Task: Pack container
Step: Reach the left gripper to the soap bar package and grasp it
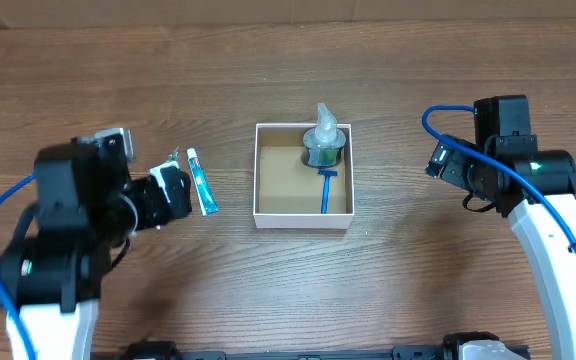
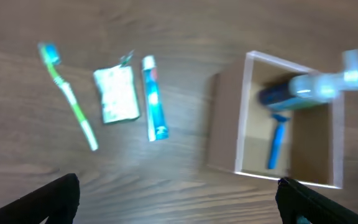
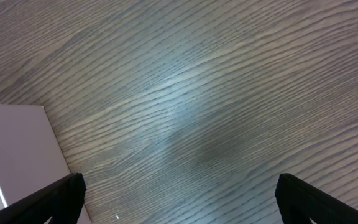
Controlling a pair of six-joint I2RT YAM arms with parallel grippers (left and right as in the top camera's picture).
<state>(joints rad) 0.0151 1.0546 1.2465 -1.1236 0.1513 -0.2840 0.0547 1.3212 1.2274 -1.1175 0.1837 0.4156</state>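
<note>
The container (image 1: 302, 221), a shallow white box with a brown inside, stands mid-table. It holds a clear pump bottle (image 1: 324, 140) and a blue razor (image 1: 326, 188). Left of it lie a blue-and-white toothpaste tube (image 1: 201, 182) and a small packet (image 1: 175, 158). The left wrist view shows the container (image 2: 227, 121), bottle (image 2: 309, 87), razor (image 2: 277, 140), toothpaste (image 2: 154, 99), packet (image 2: 117, 94) and a green toothbrush (image 2: 69, 96). My left gripper (image 1: 178, 190) (image 2: 179, 202) is open and empty, above the table beside the toothpaste. My right gripper (image 1: 438, 160) (image 3: 179, 199) is open and empty, right of the container.
The table is brown wood grain. In the overhead view my left arm hides the toothbrush. The right wrist view shows bare wood and a corner of the container (image 3: 17, 149) at the left edge.
</note>
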